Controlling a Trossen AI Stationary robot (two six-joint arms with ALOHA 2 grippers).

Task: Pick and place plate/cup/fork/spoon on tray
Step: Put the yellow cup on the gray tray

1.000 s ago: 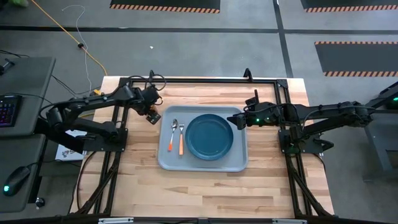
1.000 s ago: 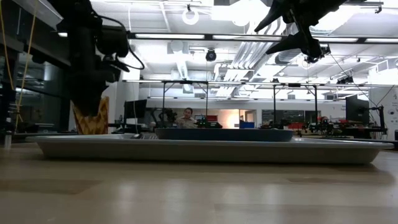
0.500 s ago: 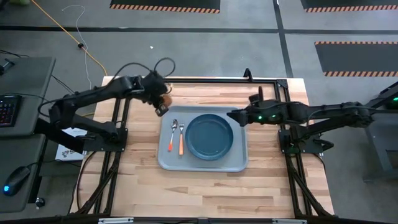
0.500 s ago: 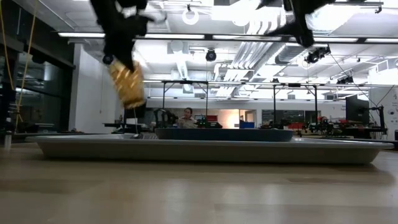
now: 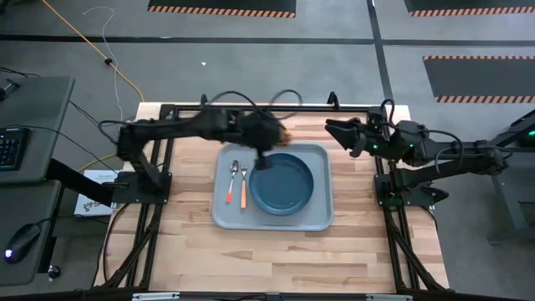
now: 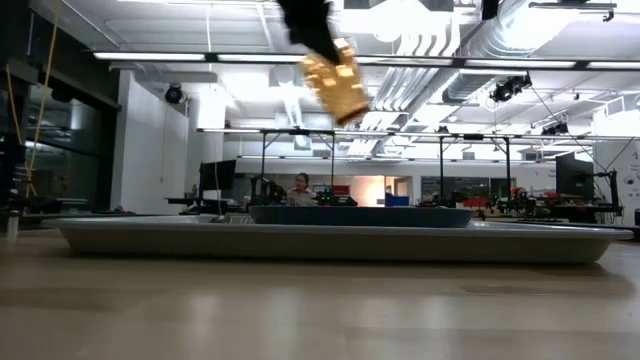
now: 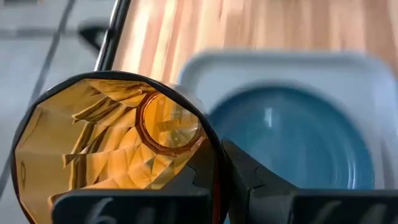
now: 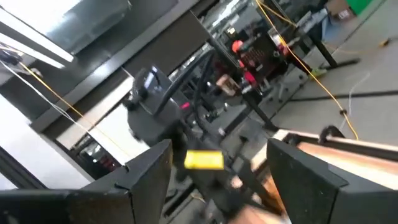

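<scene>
The amber cup hangs in the air over the far edge of the grey-blue tray, held by my left gripper, which is shut on it. In the low view the cup is high up and tilted. The dark blue plate lies flat in the tray's right part. The spoon and the fork lie side by side in its left part. My right gripper hovers open beyond the tray's far right corner, with nothing between its fingers. My left gripper pinches the cup's wall at the rim, one finger inside the cup and one outside. The cup is lifted clear of the table and tray and is tilted, its open mouth turned toward the wrist.
A black frame runs along the table's far edge and down both sides. Bare wood lies between the tray and the near edge. A person sits far off in the room behind.
My left gripper has lifted the cup off the table beside the tray's far left corner and carried it up and toward the table's right, to above the tray's far edge; the cup has tipped. My right gripper has drawn back from the tray toward the far right.
</scene>
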